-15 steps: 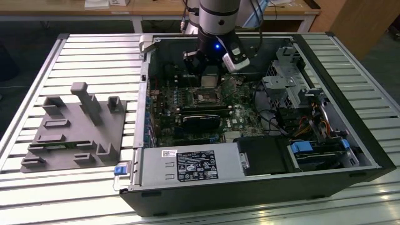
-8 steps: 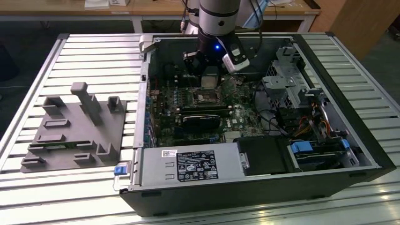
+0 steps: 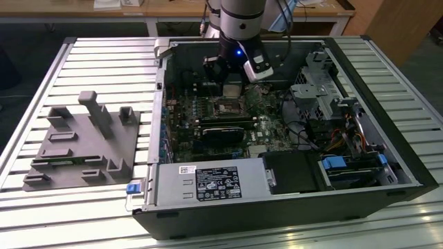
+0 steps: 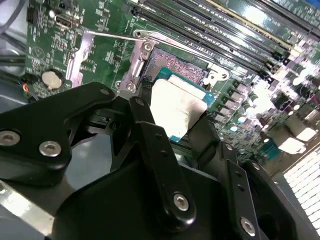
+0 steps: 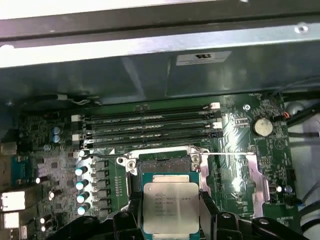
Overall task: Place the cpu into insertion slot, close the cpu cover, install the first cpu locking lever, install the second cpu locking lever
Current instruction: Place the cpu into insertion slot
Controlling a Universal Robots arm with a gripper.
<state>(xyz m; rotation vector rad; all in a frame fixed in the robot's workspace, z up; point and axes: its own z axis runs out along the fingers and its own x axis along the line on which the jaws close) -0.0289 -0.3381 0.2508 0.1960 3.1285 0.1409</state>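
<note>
My gripper [image 5: 170, 214] is shut on the cpu [image 5: 170, 205], a flat square chip with a dull silver top, gripped by two opposite edges. It hangs just above and short of the insertion slot [image 5: 163, 163], whose dark, pin-covered centre lies bare inside its metal rim. In the second wrist view the cpu [image 4: 176, 106] tilts slightly over the insertion slot [image 4: 177, 67], between the black fingers [image 4: 145, 117]. In the exterior view the gripper [image 3: 232, 87] hovers over the insertion slot [image 3: 227, 108] inside the open case. Thin wire levers [image 5: 227, 154] stretch out beside the slot. The cpu cover stands open beside the slot.
Memory slots [image 5: 150, 127] run just beyond the socket, with capacitors [image 5: 80, 185] beside it. A grey power-supply box [image 3: 207, 182] and drive bays [image 3: 346, 166] fill the near side of the case. A grey fixture block [image 3: 83, 140] sits on the slatted table at the exterior view's left.
</note>
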